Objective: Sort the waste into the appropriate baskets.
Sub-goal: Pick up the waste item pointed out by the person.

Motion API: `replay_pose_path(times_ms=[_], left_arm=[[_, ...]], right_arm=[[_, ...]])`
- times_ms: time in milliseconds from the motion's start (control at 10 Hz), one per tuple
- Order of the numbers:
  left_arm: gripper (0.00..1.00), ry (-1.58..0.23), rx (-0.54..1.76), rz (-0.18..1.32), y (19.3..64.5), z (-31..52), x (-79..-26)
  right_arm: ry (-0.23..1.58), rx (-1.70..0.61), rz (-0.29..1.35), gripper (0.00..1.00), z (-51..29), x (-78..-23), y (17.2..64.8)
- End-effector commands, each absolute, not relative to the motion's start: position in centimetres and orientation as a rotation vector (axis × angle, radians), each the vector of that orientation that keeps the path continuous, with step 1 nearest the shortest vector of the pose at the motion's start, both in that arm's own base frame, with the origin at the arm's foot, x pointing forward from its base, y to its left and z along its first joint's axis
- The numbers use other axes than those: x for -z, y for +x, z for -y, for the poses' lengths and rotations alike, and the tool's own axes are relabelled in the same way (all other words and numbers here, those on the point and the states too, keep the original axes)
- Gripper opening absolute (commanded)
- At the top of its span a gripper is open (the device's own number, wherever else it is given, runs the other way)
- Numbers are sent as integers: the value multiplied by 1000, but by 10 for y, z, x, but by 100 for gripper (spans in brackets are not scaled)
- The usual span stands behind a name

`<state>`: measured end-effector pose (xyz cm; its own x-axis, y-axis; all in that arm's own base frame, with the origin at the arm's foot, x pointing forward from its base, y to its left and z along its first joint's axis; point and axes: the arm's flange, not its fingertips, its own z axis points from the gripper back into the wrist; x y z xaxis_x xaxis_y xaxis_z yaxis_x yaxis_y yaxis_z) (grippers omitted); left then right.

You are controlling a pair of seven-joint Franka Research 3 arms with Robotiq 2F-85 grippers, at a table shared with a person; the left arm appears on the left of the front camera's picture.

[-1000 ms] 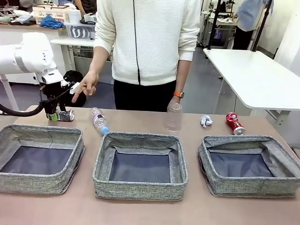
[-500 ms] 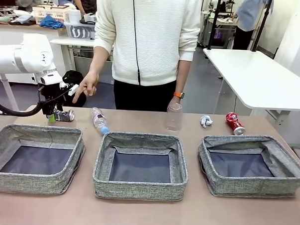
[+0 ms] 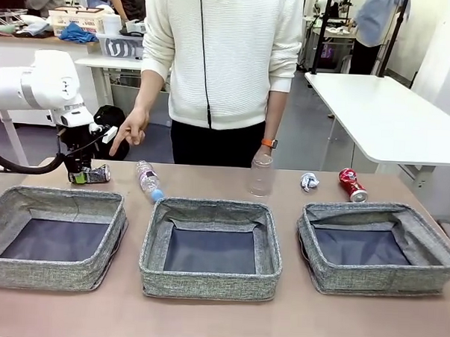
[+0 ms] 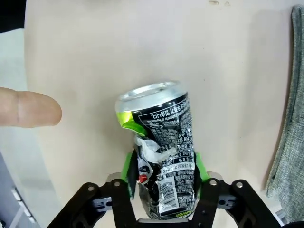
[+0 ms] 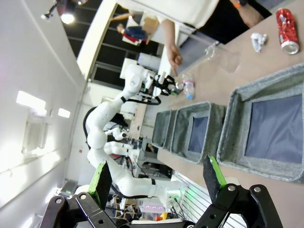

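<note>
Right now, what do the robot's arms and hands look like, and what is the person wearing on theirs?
The left arm is smooth, rounded and white, with a black cable looping beneath. The left hand and right hand are black jointed linkages with two fingers carrying bright green pads. The person wears a white ribbed sweater with sleeves ending near the elbows, and an orange watch.

Left gripper [image 4: 164,167] seemingly pinches the crushed dark can [image 4: 161,137]; right gripper [image 5: 156,172] spread wide.

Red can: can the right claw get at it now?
Probably yes: the crushed red can lies on bare table, apart from the paper wad, and the right claw is open; it must reach over the right basket.
</note>
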<state>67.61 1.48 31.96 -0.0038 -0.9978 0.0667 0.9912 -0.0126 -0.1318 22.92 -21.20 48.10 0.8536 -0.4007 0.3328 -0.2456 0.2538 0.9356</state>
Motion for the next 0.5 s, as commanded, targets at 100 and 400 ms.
replay_pose_path(times_ms=[100,400], left_arm=[[0,-144,1569,-65,681,-14,-324],[0,-138,1571,-59,681,-14,-325]], right_arm=[[1342,93,610,100,213,-484,231],[1342,93,610,100,213,-484,231]])
